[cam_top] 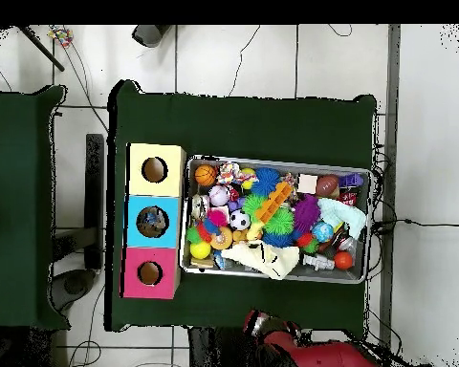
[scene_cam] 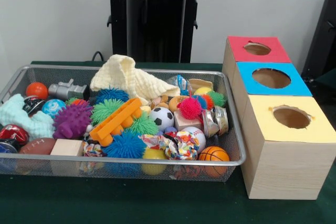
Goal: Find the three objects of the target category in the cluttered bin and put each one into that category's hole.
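The bin (scene_cam: 131, 164) is a silver wire-mesh basket on the green table, heaped with toys; it also shows in the overhead view (cam_top: 276, 161). One wrinkly see-through bottle with a blue label (scene_cam: 180, 83) lies at the bin's far side, half buried beside the yellow cloth (scene_cam: 126, 77). I cannot make out other bottles in the pile. In the overhead view something greyish shows inside the blue box's hole (cam_top: 152, 222). The red arm (cam_top: 305, 349) and its gripper show, drawn back at the pedestal (scene_cam: 152, 19).
Three wooden boxes stand beside the bin, each with a hole on top: red (scene_cam: 241, 43), blue (scene_cam: 299, 85), yellow (scene_cam: 317, 129). Shiny metal cans (scene_cam: 214, 121), spiky balls, an orange block (scene_cam: 115, 120) and sport balls fill the bin.
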`<control>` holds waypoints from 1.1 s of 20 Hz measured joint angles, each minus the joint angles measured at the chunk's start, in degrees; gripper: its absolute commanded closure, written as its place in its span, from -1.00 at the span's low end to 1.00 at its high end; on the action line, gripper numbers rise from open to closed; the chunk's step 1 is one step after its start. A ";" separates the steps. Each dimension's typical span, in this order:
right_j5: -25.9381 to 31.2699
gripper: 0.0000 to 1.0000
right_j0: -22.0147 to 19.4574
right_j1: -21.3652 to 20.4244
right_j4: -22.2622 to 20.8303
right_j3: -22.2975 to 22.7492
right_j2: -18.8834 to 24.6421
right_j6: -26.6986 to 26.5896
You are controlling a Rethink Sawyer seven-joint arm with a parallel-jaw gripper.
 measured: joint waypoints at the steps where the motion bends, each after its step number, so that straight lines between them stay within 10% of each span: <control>1: -0.01 -1.00 0.50 0.46 -0.94 -0.45 0.59 0.00; 16: -0.02 -1.00 10.35 6.35 -8.87 -3.87 3.52 0.00; 22: -2.18 -1.00 26.20 11.26 -13.48 -4.26 -2.25 0.01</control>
